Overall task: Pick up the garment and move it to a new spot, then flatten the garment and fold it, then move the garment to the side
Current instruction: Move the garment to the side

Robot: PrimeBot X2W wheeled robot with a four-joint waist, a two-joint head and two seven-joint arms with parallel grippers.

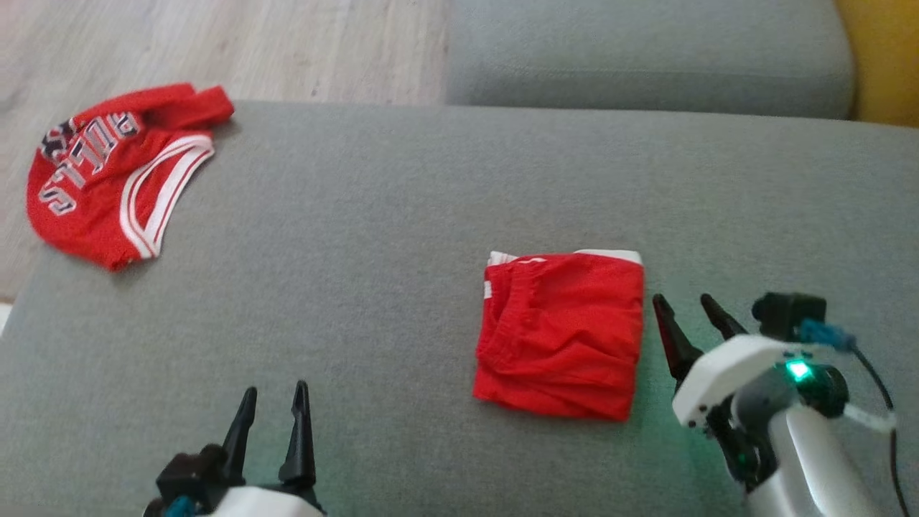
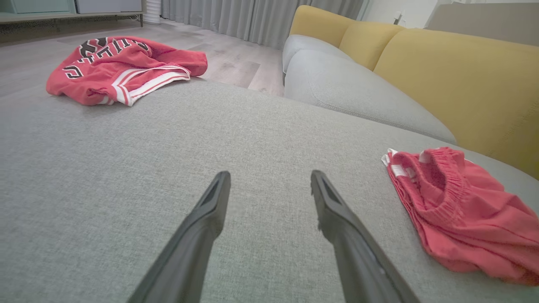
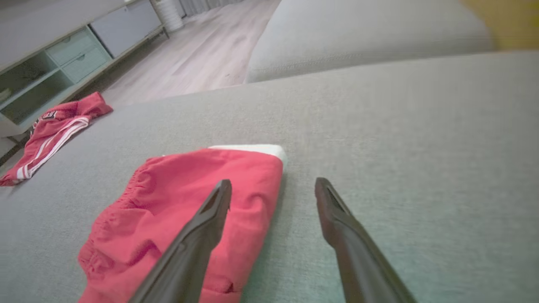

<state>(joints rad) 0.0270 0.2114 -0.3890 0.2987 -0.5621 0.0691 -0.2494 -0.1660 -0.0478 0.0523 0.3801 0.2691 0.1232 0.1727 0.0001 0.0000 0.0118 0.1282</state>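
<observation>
The folded red shorts lie as a compact, near-square packet on the grey sofa seat, right of its middle and on the near half. White trim shows along the far edge and the elastic waistband is bunched on the left side. That shape suggests the flattening and folding are done and only the shift to the side is left, though this is a judgement, not something the pictures prove. The right jaws sit just to the right of the packet, their dark fingers spread apart and grasping nothing. In the right wrist view one finger overlaps the cloth's right margin while the other is over bare upholstery, so they straddle that edge, probably to pinch the stacked layers together without undoing the fold. Whether the tips touch the fabric I cannot tell. The left jaws sit at the near left, well apart from the packet, fingers also spread and empty, aimed across open grey seat—out of the way, it seems. A second garment—a crumpled red jersey with white piping and lettering—hangs partly over the far left corner of the seat above the wooden floor. It is well apart from both sets of jaws, so room for setting the shorts aside looks ample.
</observation>
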